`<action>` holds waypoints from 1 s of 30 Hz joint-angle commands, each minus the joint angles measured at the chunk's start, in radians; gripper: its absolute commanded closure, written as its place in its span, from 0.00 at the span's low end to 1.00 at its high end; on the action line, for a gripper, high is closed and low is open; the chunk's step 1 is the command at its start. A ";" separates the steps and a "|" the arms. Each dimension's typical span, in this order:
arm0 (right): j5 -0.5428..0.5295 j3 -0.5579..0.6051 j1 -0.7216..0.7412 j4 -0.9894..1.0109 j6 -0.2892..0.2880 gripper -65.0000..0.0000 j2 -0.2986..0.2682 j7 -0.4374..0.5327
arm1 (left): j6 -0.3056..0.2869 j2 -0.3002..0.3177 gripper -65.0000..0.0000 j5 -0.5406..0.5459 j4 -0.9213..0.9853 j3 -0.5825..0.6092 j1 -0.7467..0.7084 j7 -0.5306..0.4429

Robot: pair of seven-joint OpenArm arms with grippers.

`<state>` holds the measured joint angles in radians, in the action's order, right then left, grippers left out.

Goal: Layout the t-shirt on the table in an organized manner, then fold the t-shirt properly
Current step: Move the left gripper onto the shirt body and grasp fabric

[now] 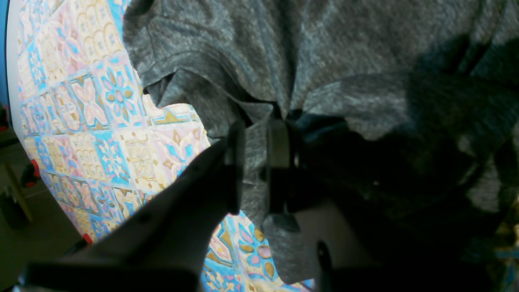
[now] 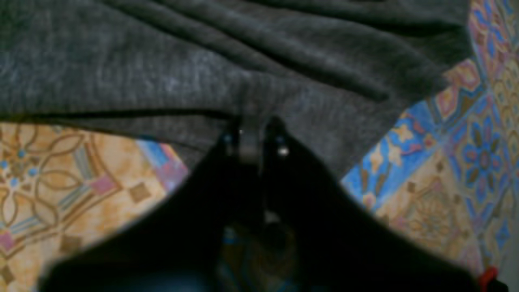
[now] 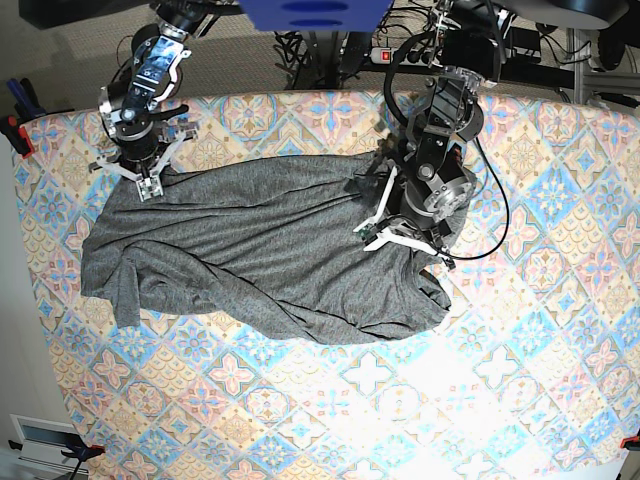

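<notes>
The dark-grey t-shirt point(image 3: 260, 250) lies rumpled and stretched sideways across the far half of the tile-patterned table point(image 3: 500, 400). My left gripper point(image 3: 395, 235) is at the shirt's right end. In the left wrist view this gripper point(image 1: 256, 162) is shut on a bunched fold of the t-shirt point(image 1: 324, 48), above the table point(image 1: 81, 121). My right gripper point(image 3: 150, 185) is at the shirt's far left corner. In the right wrist view this gripper point(image 2: 251, 140) pinches the edge of the t-shirt point(image 2: 162, 61), with the table point(image 2: 61, 182) showing below.
Cables and a power strip point(image 3: 400, 55) lie behind the table's far edge. A red clamp point(image 3: 15, 130) sits at the left edge. In the left wrist view the table's rim point(image 1: 12, 101) curves close by, with floor beyond.
</notes>
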<state>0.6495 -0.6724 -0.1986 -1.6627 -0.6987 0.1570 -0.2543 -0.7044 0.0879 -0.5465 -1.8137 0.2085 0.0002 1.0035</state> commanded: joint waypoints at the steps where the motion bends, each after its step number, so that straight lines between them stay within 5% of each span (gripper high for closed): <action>1: 0.048 -0.034 -0.009 -0.007 0.001 1.00 -0.006 -0.064 | 0.006 -0.003 0.84 -0.004 -0.014 -0.002 0.019 -0.005; 19: 0.043 -0.096 -0.161 -0.176 0.001 1.00 -0.001 0.011 | 0.006 -0.115 0.84 0.006 0.199 0.006 0.235 -0.013; 25: 0.046 -0.094 -0.180 -0.172 0.001 1.00 -0.001 0.011 | 0.006 -0.204 0.84 0.006 0.515 -0.002 0.323 -0.240; 30: 0.045 -0.097 -0.181 -0.170 0.001 1.00 -0.001 0.010 | 0.006 -0.245 0.84 0.007 0.561 0.004 0.355 -0.311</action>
<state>0.7029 -0.7639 -0.3767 -1.8175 -0.7063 0.1635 -0.2584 -0.7071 -0.1547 -0.5411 -1.2324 0.2161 0.3290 0.6933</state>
